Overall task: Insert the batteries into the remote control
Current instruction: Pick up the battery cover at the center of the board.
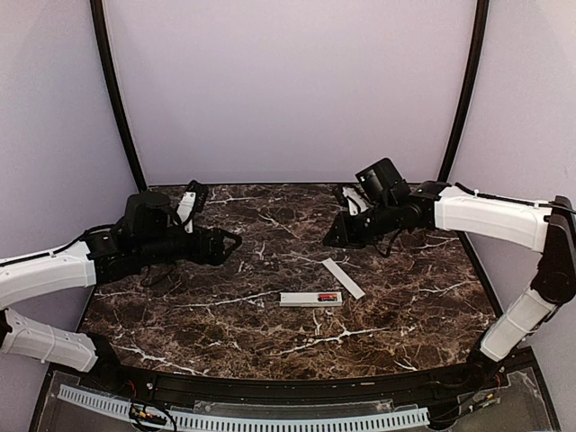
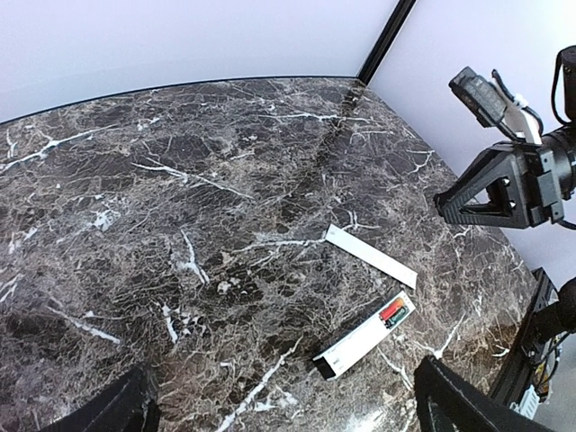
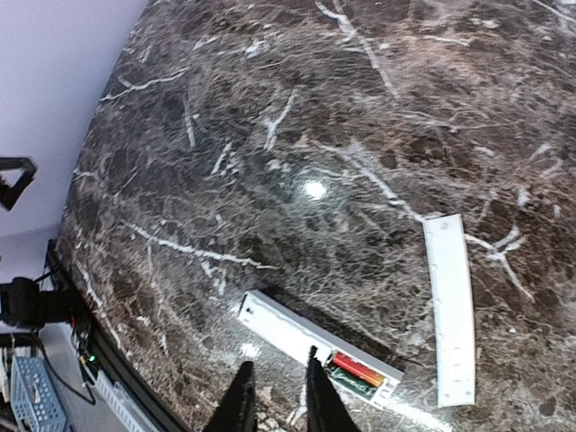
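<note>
Remote (image 1: 310, 299) mid table (image 1: 180, 306), battery (image 1: 328, 296) in, strip (image 1: 343, 278) beside — L tool (image 1: 236, 241) wide, R tool (image 1: 329, 241) barely apart

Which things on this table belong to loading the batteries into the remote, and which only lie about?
For the job: remote control; red battery, already in its recess; white cover strip, beside the remote control.
Lying about: the marble table under it all.

Batteries (image 3: 357, 370) in remote control (image 3: 297, 328): number unclear; left jaws cropped by bottom edge.
</note>
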